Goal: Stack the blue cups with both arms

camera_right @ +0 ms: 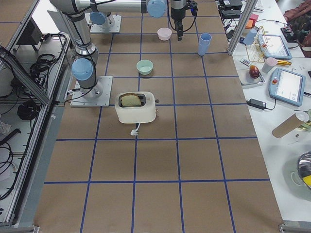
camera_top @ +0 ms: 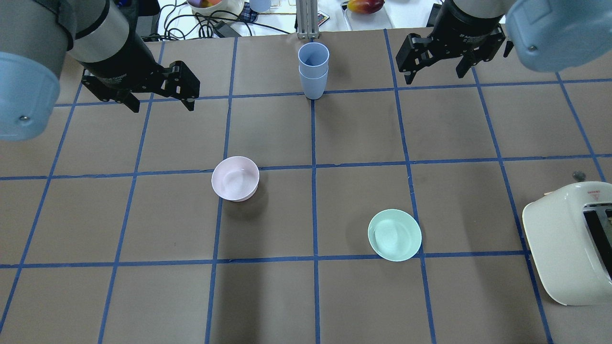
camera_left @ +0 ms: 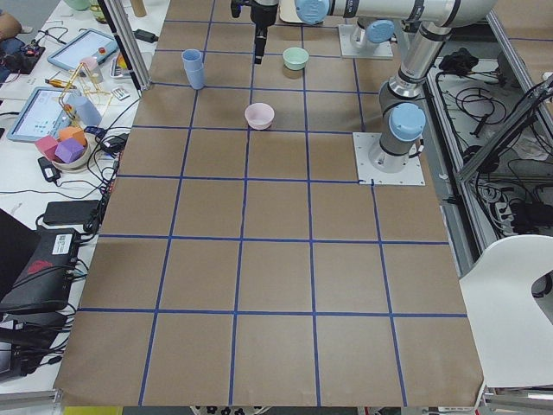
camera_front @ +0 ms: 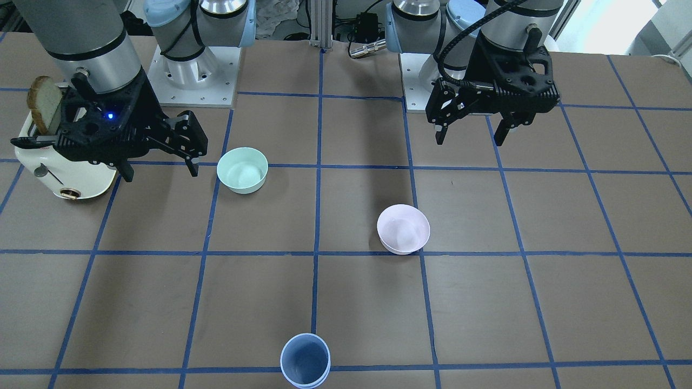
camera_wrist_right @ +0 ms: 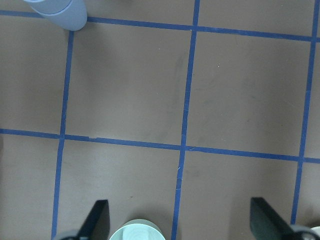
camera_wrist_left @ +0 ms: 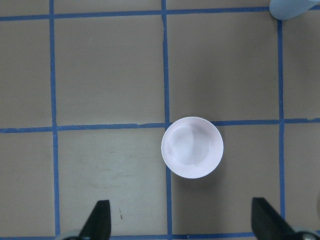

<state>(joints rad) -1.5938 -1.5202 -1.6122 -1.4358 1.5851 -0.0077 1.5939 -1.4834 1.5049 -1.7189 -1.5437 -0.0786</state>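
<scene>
Two periwinkle-blue cups (camera_top: 313,69) stand nested one in the other, upright on the centre line at the table's far edge; they also show in the front view (camera_front: 305,359). My left gripper (camera_top: 162,106) is open and empty, hovering above the table well to the left of the stack, over the pink bowl in its wrist view. My right gripper (camera_top: 430,76) is open and empty, hovering to the right of the stack. The stack's edge shows at the top right of the left wrist view (camera_wrist_left: 295,7) and at the top left of the right wrist view (camera_wrist_right: 57,10).
A pale pink bowl (camera_top: 235,178) sits left of centre. A mint-green bowl (camera_top: 394,234) sits right of centre. A white toaster (camera_top: 569,243) with a bread slice (camera_front: 44,102) stands at the near right. Clutter lies beyond the far edge.
</scene>
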